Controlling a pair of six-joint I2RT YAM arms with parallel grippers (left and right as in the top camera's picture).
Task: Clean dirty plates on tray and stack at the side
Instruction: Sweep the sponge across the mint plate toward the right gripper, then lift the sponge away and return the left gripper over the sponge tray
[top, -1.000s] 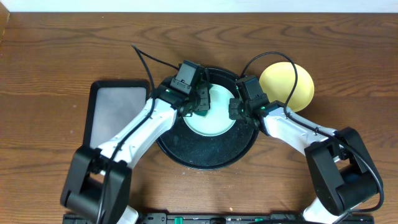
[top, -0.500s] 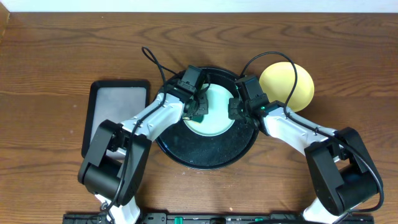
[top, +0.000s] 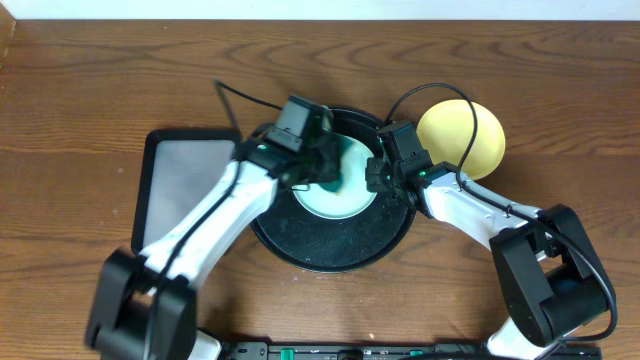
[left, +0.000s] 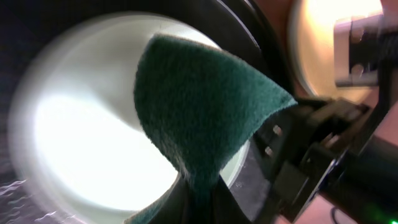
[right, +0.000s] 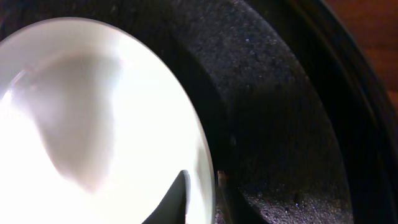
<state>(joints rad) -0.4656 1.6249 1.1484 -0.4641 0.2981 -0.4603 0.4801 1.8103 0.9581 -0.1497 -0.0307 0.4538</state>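
Right now the left gripper (top: 325, 172) is clamped on a dark green fibrous scouring pad (left: 199, 118), held over the pale mint round plate (top: 345, 198) on the large round glossy black tray (top: 330, 250). The right gripper (top: 378, 176) straddles the plate's 3 o'clock rim; gripping or loose, can't tell. A pale yellow round plate (top: 455, 130) sits just outside the tray at 2 o'clock.

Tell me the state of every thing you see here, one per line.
Mint plate: flat on the tray, no smears visible.
Yellow plate: on the table, off the tray.
Sponge: pinched, over the mint plate.
Left hand: shut on sponge.
Right hand: at the mint plate's rim, grip unclear.
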